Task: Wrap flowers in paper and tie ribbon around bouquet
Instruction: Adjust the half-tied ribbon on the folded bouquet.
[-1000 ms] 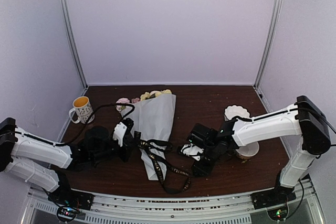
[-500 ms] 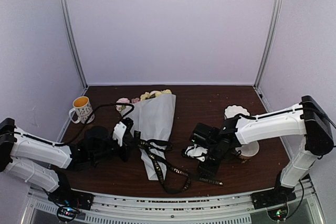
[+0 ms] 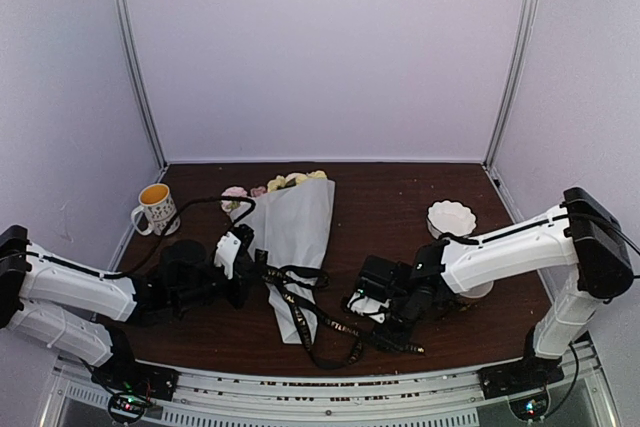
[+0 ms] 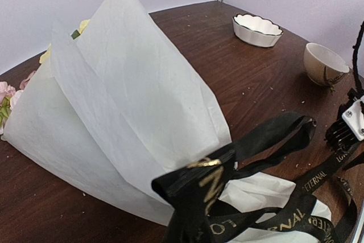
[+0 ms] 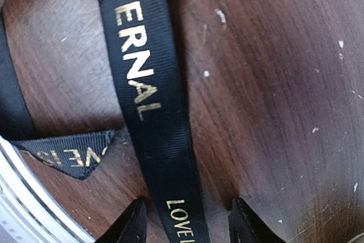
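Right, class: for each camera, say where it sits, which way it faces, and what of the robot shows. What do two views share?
Top external: above and behind the bases, looking down at the table; both arms, the left gripper and the right gripper show.
Left wrist: low beside the bouquet, facing across it toward the bowl; own fingers unseen.
Right wrist: close above the table, looking down at the ribbon between its fingertips.
Shared: the ribbon, in all three.

Left fingers (image 3: 252, 269) together, right fingers (image 5: 132, 223) apart.
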You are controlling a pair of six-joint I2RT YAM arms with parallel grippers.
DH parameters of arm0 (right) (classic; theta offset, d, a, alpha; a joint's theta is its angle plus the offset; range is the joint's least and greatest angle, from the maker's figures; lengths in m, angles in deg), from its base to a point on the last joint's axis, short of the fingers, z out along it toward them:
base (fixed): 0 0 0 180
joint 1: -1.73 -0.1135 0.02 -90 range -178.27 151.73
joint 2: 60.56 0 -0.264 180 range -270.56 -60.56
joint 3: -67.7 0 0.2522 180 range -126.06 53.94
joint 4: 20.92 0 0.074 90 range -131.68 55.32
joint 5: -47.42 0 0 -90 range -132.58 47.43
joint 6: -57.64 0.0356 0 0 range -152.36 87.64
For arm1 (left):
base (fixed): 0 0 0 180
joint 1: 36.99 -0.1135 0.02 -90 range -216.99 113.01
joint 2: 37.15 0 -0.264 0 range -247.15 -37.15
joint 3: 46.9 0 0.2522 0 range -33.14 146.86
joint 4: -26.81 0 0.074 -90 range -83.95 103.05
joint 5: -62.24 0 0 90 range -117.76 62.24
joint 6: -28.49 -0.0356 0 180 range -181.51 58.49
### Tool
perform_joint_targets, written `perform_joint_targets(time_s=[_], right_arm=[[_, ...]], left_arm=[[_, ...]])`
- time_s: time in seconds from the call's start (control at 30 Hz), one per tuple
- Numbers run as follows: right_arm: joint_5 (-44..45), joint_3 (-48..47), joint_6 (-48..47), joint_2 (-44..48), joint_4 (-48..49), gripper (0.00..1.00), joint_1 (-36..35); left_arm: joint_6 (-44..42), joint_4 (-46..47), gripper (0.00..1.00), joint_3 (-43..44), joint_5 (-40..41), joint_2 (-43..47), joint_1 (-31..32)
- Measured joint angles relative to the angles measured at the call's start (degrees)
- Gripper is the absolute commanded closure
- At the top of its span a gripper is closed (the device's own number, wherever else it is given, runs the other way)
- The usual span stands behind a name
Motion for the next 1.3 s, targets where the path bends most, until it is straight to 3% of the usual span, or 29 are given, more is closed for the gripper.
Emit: perform_joint_targets(time_s=[0.27,0.57,0.93,1.3], right_arm=[[5.44,0.09,5.73,-0.31,1.38,1.00,-1.22],[11.54,2.78,8.59,2.62,1.68,1.00,4.79],[11.15,3.23,8.31,23.43,2.10,1.00,20.65],[7.91,1.90,6.56,29.86,1.31,1.00,23.74]], left_arm=[[-0.26,-0.59,1.00,0.00,0.00,0.15,0.02],[-0.61,-1.75,1.00,0.00,0.28,1.05,0.02],[-0.61,-2.01,1.00,-0.22,1.25,1.29,0.02],[-0.66,-2.75,1.00,-0.22,1.36,1.27,0.02]])
